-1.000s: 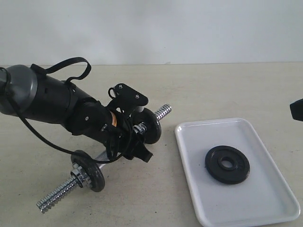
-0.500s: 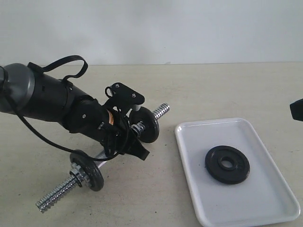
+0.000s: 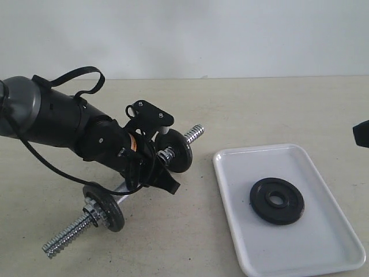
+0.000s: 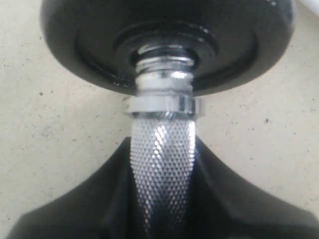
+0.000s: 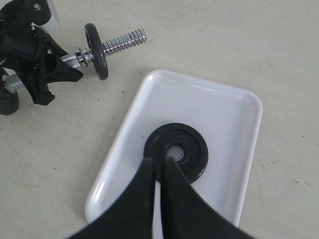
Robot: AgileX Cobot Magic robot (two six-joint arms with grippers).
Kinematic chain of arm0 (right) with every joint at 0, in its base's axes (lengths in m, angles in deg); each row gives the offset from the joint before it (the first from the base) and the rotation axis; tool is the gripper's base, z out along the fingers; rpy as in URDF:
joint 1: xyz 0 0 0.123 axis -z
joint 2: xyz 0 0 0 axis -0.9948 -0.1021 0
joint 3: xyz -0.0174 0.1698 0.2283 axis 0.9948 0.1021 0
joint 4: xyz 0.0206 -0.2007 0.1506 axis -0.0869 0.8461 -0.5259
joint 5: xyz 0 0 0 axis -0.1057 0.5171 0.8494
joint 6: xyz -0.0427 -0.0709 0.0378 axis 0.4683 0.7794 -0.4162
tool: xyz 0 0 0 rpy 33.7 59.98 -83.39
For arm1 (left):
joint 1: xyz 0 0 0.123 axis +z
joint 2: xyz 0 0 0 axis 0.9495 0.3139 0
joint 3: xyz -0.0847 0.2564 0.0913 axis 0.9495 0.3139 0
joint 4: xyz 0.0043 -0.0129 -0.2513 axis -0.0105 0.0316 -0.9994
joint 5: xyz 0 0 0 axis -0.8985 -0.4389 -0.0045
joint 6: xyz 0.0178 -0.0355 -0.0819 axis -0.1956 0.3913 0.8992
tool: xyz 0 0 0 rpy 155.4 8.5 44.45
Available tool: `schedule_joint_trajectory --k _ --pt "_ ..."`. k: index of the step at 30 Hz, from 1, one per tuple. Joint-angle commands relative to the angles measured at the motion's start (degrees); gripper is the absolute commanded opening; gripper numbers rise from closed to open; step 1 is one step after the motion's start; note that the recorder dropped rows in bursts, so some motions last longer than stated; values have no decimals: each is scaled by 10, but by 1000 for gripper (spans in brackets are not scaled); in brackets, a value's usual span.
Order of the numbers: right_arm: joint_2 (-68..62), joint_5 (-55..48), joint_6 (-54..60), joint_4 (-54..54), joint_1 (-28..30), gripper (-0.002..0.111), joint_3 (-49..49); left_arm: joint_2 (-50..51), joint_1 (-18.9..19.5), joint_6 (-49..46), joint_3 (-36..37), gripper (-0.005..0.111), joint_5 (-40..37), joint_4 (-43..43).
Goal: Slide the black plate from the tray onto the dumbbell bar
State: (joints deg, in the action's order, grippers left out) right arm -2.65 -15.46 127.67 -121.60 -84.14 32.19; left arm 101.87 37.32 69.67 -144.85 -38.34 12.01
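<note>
The black plate [image 3: 277,200] lies flat in the white tray [image 3: 242,158] at the right. The dumbbell bar [image 3: 69,235] lies slanted on the table at the left, with one black disc [image 3: 105,208] near its front end and another [image 3: 180,154] near its far end. My left gripper [image 3: 158,163] is shut on the bar's knurled middle [image 4: 162,159], both fingers [image 4: 99,199] pressed against it just behind the chrome collar [image 4: 162,104]. My right gripper [image 5: 159,167] hovers shut off to the right of the plate [image 5: 187,149], holding nothing.
The tray [image 5: 234,114] stands a short way right of the bar's threaded far end [image 3: 196,133]. A black part of the right arm [image 3: 362,134] shows at the right edge. The beige table [image 3: 277,109] runs back to a white wall.
My left gripper has closed onto the bar's middle. The bar and the arm have shifted slightly to the left. The plate, the tray and the right arm have not moved.
</note>
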Motion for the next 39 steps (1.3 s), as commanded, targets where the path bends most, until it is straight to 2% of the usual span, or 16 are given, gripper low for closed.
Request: schedule_joint_trajectory --k 1,39 --pt "0 3 2 1 0 0 1 -1 0 4 -2 26 -4 0" --pt "0 6 2 1 0 0 1 20 0 13 -2 26 2 -4"
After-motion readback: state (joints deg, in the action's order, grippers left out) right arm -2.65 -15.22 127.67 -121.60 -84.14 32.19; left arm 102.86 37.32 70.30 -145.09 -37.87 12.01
